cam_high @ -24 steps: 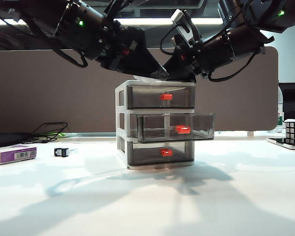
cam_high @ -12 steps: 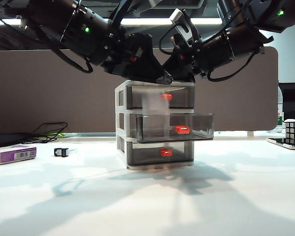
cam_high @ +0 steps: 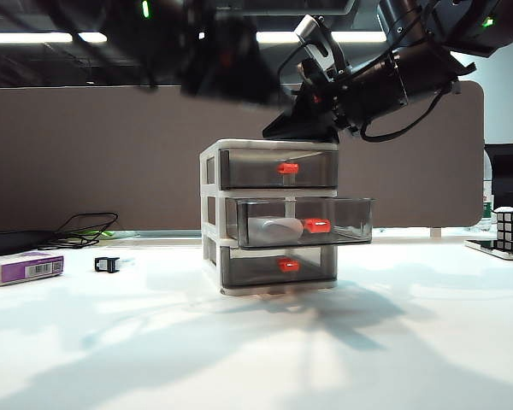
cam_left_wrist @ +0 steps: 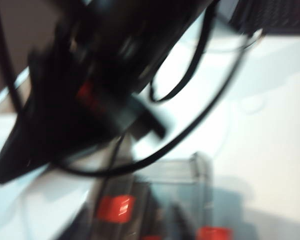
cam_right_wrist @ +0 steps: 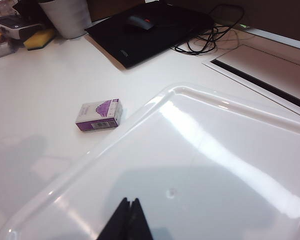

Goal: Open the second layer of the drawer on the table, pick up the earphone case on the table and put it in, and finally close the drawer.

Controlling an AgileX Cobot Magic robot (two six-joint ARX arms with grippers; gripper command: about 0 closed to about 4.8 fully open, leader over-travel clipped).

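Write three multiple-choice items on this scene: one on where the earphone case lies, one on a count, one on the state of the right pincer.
1. Where is the earphone case?
A. On the table by the purple box
B. Inside the pulled-out second layer of the drawer
C. On top of the cabinet

2. How many red-orange handles show on the cabinet?
A. Two
B. Three
C. Four

3. How does the right pincer stand?
A. Shut, holding nothing
B. Shut on the case
C. Wide open

Answers:
1. B, the white case shows through the grey wall of the middle layer.
2. B, one handle on each layer.
3. A, its fingertips meet above the cabinet's white top.
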